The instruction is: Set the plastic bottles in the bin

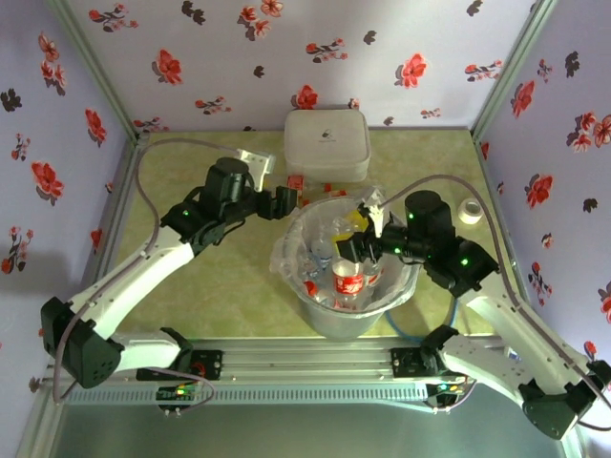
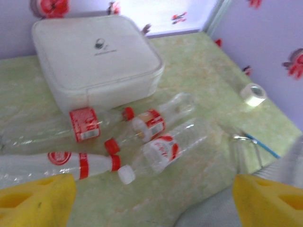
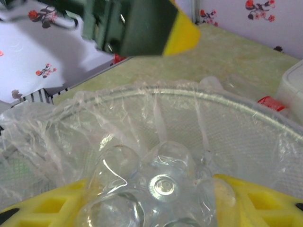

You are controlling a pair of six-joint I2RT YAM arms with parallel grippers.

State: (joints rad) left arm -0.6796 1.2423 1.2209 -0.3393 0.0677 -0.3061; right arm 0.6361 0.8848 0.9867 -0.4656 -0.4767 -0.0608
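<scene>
Honestly could snag the loose bag (image 3: 71, 123) on the bin (image 3: 246, 106) when dropping the bottle (image 3: 163, 187) clamped in right gripper (image 3: 156, 213), left gripper (image 2: 151, 208) open nearby

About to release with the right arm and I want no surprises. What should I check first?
1. Right gripper shut on a bottle: ok, its clear base sits between the jaws.
2. That bottle over the bin: ok, the lined rim lies just beyond it.
3. Left gripper open: ok, jaws wide, nothing between them.
4. Bottles ready for the next pick: ok, four lie on the table by the white box.
5. Clearance between the two grippers: ok, there is a clear gap between them.
</scene>
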